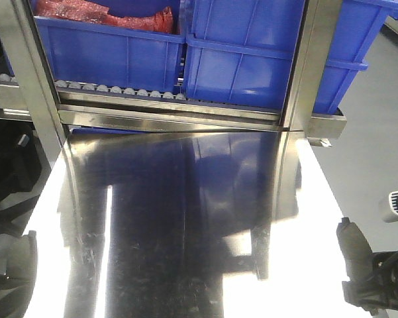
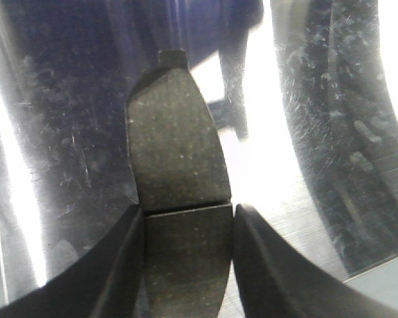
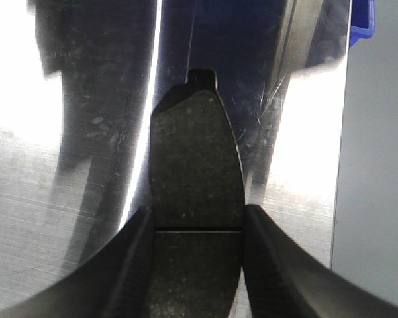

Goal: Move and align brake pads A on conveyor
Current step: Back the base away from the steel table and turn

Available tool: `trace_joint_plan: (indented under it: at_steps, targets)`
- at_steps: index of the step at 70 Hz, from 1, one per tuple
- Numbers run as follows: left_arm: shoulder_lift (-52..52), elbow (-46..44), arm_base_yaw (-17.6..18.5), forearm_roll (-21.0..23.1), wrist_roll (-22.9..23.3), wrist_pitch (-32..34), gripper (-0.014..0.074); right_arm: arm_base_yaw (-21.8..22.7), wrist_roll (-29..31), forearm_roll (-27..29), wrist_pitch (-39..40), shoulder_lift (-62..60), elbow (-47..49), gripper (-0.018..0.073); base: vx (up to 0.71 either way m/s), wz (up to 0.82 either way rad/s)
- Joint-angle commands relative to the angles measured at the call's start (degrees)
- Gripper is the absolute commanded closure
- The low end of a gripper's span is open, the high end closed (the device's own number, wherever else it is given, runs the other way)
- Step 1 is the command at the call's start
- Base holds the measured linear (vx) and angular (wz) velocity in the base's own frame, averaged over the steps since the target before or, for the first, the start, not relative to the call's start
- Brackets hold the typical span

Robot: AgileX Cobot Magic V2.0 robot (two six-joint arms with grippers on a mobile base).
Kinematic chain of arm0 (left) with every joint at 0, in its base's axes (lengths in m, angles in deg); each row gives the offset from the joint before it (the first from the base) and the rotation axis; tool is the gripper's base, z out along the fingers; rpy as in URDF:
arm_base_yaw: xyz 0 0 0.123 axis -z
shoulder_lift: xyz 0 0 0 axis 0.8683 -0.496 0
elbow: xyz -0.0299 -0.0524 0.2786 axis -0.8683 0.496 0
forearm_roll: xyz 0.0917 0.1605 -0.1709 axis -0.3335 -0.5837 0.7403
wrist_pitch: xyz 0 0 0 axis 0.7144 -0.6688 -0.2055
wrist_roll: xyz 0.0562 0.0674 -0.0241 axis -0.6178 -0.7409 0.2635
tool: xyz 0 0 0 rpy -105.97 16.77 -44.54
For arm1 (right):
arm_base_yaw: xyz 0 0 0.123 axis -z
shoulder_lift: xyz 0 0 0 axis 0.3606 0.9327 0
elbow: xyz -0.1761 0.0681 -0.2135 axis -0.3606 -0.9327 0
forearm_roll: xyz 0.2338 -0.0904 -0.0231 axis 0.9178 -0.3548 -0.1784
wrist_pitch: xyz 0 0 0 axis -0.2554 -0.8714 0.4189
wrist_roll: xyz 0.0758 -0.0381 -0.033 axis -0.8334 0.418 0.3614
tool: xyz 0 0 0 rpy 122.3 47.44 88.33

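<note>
My left gripper [image 2: 189, 215] is shut on a dark-grey brake pad [image 2: 175, 146], gripped at its middle groove, end tab pointing away, over the shiny steel tabletop [image 2: 66, 132]. My right gripper [image 3: 199, 217] is shut on a second brake pad [image 3: 195, 159] the same way, near the tabletop's right edge. In the front view the left gripper [image 1: 14, 275] is at the bottom left corner and the right gripper [image 1: 365, 281] at the bottom right, its pad [image 1: 349, 246] sticking up. The other pads and the conveyor are out of view.
A roller rack [image 1: 119, 89] with blue bins [image 1: 251, 53] stands at the far edge of the steel tabletop [image 1: 185, 218]; one bin holds red parts [image 1: 106, 13]. Grey floor [image 1: 377, 119] lies beyond the table's right edge.
</note>
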Motion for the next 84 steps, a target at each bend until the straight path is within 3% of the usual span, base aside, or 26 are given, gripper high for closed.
trace_joint_plan:
  at_steps: [1,42,84]
  targets:
    - [0.21,-1.7,0.17,0.63,0.01,3.86,0.0513,0.05,0.4,-0.39,3.82,-0.59,1.57,0.0501,0.0,0.0]
    - [0.15,-1.7,0.17,0.63,0.01,3.86,0.0513,0.05,0.4,-0.39,3.77,-0.53,1.57,0.0501,-0.04,0.08]
    - [0.15,-1.7,0.17,0.63,0.01,3.86,0.0513,0.05,0.4,-0.39,3.59,-0.53,1.57,0.0501,-0.13,0.43]
